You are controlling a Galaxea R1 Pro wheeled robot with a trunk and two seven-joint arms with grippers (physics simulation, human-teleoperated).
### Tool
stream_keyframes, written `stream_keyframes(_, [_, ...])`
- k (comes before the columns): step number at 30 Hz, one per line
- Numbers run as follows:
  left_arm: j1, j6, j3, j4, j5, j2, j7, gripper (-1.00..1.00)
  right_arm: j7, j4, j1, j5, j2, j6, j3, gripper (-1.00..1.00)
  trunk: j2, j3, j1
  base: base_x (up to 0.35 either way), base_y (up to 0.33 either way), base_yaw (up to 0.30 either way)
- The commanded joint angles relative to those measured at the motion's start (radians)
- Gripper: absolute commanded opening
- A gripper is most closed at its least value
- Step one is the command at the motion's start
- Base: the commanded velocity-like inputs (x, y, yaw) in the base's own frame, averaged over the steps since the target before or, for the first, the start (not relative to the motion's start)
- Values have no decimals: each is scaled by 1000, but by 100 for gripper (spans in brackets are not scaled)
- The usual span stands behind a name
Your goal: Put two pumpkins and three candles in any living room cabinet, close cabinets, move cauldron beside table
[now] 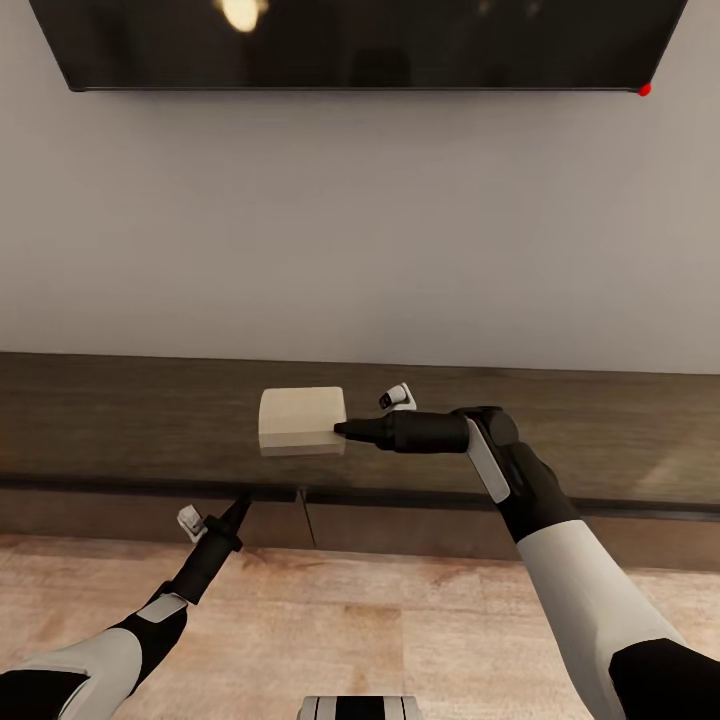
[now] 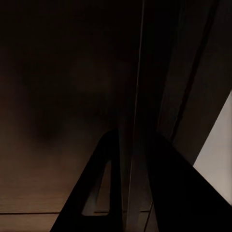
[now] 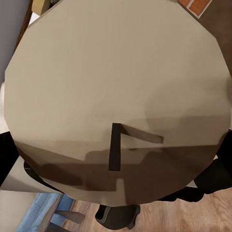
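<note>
Plain pale grey wall (image 1: pixel 360 220) fills the middle of the frame. Wall-mounted dark screen (image 1: pixel 360 40) along the top edge, lamp glare at upper left, red dot at its lower right corner. Light wood plank floor (image 1: pixel 380 620) across the bottom.

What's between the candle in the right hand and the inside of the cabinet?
The cabinet itself: the right hand holds the candle over its top, and the drawer fronts below look shut. The left hand sits at the seam between two fronts, which are not yet pulled open.
</note>
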Motion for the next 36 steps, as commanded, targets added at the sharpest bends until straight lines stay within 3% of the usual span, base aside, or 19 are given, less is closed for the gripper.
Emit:
stream_keyframes(1, [-4,3,-39,2,4,0,33,-100,2,0,-1,-3,0,6,0,-100,0,-1,0,0,0,0])
stream_keyframes(36, [-4,7,-39,2,2,1,37,-100,2,0,-1,-3,0,6,0,-100,0,-1,0,0,0,0])
